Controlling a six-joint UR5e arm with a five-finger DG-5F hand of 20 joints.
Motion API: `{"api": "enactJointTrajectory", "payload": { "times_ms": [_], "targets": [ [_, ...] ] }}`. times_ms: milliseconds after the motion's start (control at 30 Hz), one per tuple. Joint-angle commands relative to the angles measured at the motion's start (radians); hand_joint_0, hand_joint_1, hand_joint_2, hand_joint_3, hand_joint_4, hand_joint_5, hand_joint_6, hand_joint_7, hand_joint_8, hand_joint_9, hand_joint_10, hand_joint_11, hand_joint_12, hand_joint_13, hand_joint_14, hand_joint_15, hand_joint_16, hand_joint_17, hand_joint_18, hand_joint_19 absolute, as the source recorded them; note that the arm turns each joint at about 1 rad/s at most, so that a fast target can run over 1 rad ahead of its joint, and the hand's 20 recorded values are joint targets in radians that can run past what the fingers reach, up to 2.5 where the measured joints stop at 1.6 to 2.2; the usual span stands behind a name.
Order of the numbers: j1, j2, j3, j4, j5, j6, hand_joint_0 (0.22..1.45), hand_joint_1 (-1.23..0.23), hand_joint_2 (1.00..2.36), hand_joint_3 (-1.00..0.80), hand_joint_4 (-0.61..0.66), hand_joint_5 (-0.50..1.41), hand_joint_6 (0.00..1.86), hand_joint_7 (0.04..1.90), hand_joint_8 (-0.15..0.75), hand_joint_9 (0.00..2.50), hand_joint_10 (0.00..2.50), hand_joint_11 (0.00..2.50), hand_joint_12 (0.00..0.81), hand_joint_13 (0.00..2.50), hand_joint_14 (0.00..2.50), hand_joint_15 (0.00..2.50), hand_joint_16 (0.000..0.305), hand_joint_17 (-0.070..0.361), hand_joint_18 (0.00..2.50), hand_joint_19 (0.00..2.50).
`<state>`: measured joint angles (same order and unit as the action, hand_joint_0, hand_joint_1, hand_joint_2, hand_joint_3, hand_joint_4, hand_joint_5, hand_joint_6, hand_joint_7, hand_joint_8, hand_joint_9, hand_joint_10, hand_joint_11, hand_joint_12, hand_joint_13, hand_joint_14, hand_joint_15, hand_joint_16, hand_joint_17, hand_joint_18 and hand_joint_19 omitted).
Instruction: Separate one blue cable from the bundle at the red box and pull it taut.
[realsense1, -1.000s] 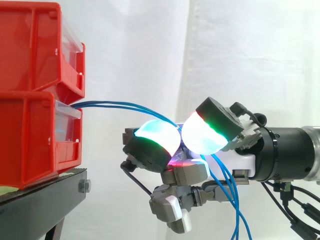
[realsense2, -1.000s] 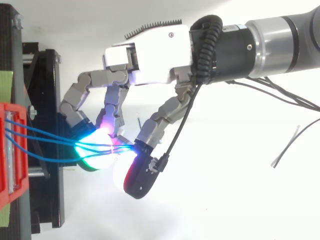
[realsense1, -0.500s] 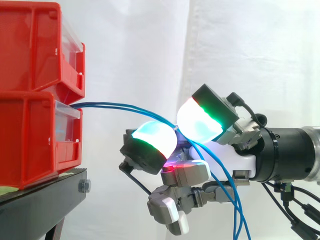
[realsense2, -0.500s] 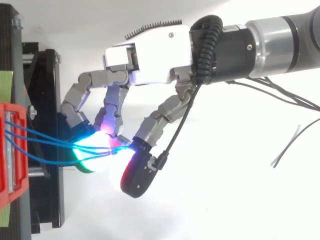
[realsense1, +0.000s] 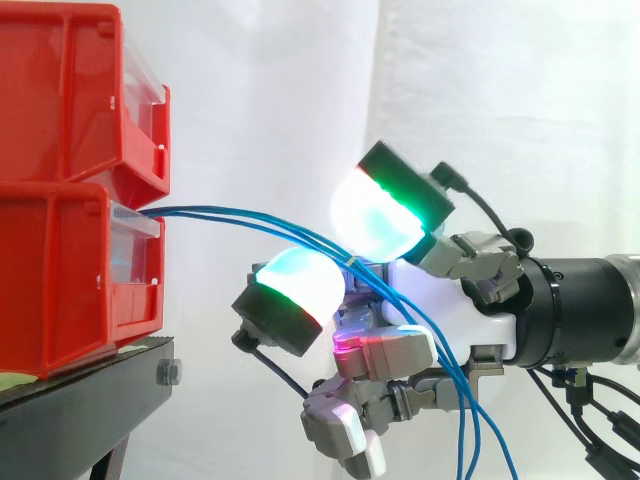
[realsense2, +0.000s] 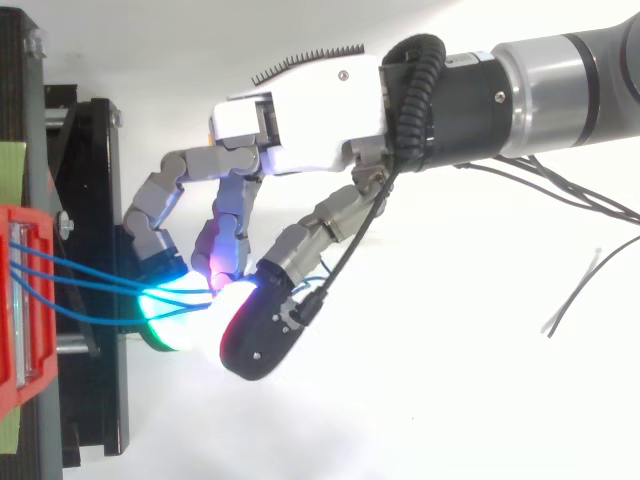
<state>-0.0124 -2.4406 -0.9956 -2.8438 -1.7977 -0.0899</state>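
The blue cables (realsense1: 250, 218) are leaving the front of the lower red box (realsense1: 60, 280), which is sitting on the black stand (realsense1: 80, 400). They are running right and downward into the hand (realsense1: 480, 320). Below the hand they are hanging slack. The hand is curling its fingers round the whole bundle. In the side view the strands are passing between two glowing pads (realsense1: 375, 215) that are standing apart, so a firm pinch on any one strand cannot be confirmed. In the top view the strands are fanning out at the box and converging at the pads. The separation step is judged as not yet done, since several strands are lying together inside the hand. The main risk is that a pull from this posture is likely to carry every strand along, because none is isolated. A second risk is slippage: with the pads parted, the cables could slide out before going taut. A third risk is that crossed strands could snag on a finger, or that a hard pull could drag the box forward on the stand.
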Motion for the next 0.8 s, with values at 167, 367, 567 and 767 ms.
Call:
{"api": "enactJointTrajectory", "payload": {
  "times_ms": [167,367,567,767],
  "targets": [
    [-0.001,0.0,0.0,0.0,0.0,0.001,0.61,-0.65,1.0,-0.5,-0.08,-0.14,0.84,1.11,0.224,1.27,0.03,1.29,0.356,0.9,0.03,0.87,0.048,0.108,0.69,0.91],
    [-0.003,0.0,0.0,0.0,-0.002,-0.001,0.69,-0.88,1.0,-0.5,-0.03,-0.16,0.86,1.05,0.23,1.18,0.03,1.26,0.363,0.88,0.03,0.85,0.049,0.11,0.7,0.86],
    [-0.005,0.0,0.0,0.0,-0.003,-0.001,0.65,-0.93,1.0,-0.5,-0.03,-0.14,0.88,1.07,0.23,1.21,0.03,1.28,0.354,0.88,0.03,0.83,0.048,0.108,0.74,0.84],
    [-0.003,0.0,0.0,0.0,-0.003,-0.002,0.45,-0.77,1.0,-0.5,0.02,-0.11,0.87,1.03,0.285,1.3,0.03,1.27,0.402,0.94,0.03,0.86,0.057,0.129,0.8,0.88]
  ]
}}
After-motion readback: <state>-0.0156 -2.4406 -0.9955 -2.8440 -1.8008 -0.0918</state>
